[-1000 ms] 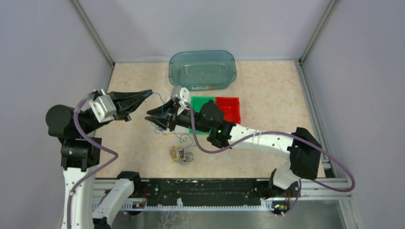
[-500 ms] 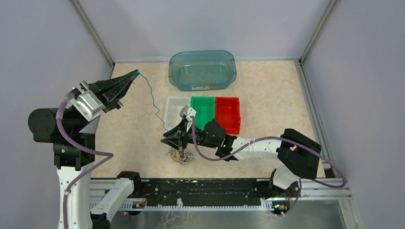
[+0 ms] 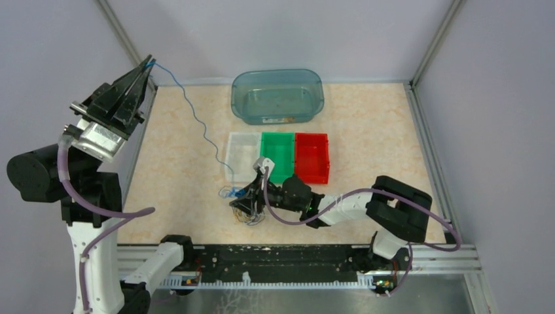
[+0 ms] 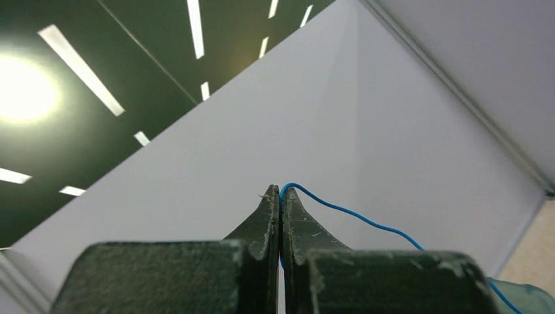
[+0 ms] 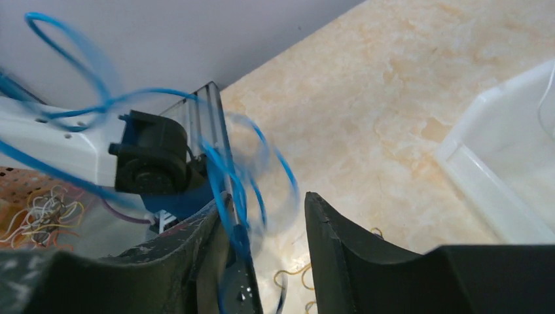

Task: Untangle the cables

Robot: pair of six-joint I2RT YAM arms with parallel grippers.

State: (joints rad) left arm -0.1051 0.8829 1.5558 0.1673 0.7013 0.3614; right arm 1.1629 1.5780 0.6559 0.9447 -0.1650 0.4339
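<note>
Table [image 3: 379, 124]: beige marble-look top, grey walls on three sides.

Left arm [image 3: 39, 173] is raised high toward the back-left corner. Right arm [image 3: 347, 204] is stretched low over the near-centre of the table, wrist pointing left.

Teal tub [image 3: 307, 75] stands at the back centre. In front of it is a row of three small bins, side by side and touching: clear bin [image 3: 230, 154], green bin [image 3: 278, 154], red bin [image 3: 311, 157].

Left gripper [image 3: 147, 63] [image 4: 280, 193]: jaws clenched tight, pinching one end of the blue cable [image 3: 196, 121] [image 4: 353, 214], which comes out at the very tips. From there the cable hangs in a long wavy line down and right across the table. It passes the left side of the clear bin and ends in small loops just beside the right gripper.

Right gripper [image 3: 242, 204] [image 5: 265, 209]: jaws apart, clamping nothing. In the right wrist view blue cable [image 5: 226, 170] loops cross the gap and lie along the left finger. They are motion-blurred, so I cannot tell whether they touch it.

Tangle of cables [image 3: 252, 216]: a small knot of thin yellowish, white and dark wires on the table at the right gripper's tips, near the front edge and apart from the bins. A few yellow loops [image 5: 294, 278] show on the table below the open jaws.
</note>
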